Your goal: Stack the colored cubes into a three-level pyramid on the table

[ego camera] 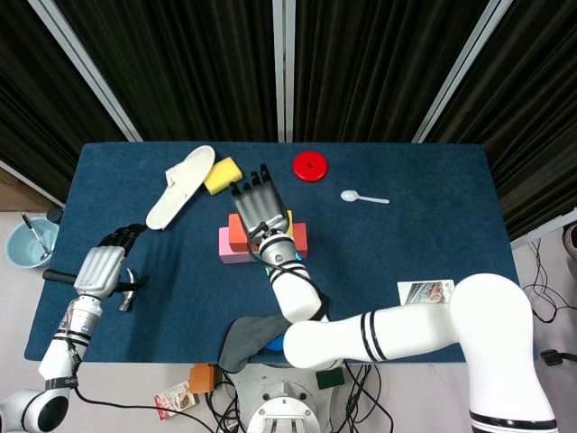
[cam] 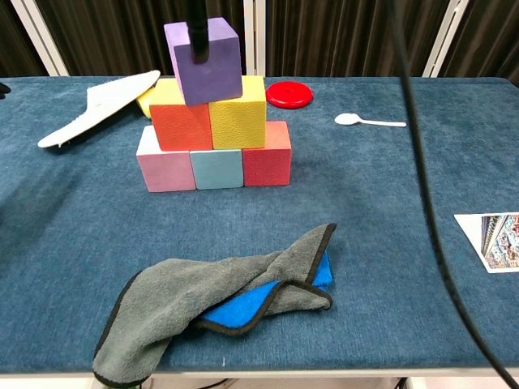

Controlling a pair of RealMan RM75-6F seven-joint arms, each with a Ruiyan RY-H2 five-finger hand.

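Your right hand (ego camera: 261, 209) is over the stack, fingers stretched forward across the top, and in the chest view one dark finger (cam: 199, 32) runs down the front face of the purple cube (cam: 205, 61), so you're holding it. That purple cube is tilted over the second level, above both the orange cube (cam: 181, 125) and the yellow cube (cam: 238, 112) beside it. Below those, the bottom row stands side by side on the blue table (cam: 389, 203): pink cube (cam: 165, 166), light blue cube (cam: 216, 168), red cube (cam: 268, 160). Your left hand (ego camera: 104, 264) is well apart at the table's left edge, fingers loosely curled and extended with nothing in them, just beside a hammer (ego camera: 131, 293). Around the stack: a white slipper (ego camera: 180, 186) and a yellow sponge (ego camera: 223, 175) behind it, a red disc (ego camera: 309, 166), a white spoon (ego camera: 362, 197), and a grey and blue cloth (cam: 219, 301) in front.
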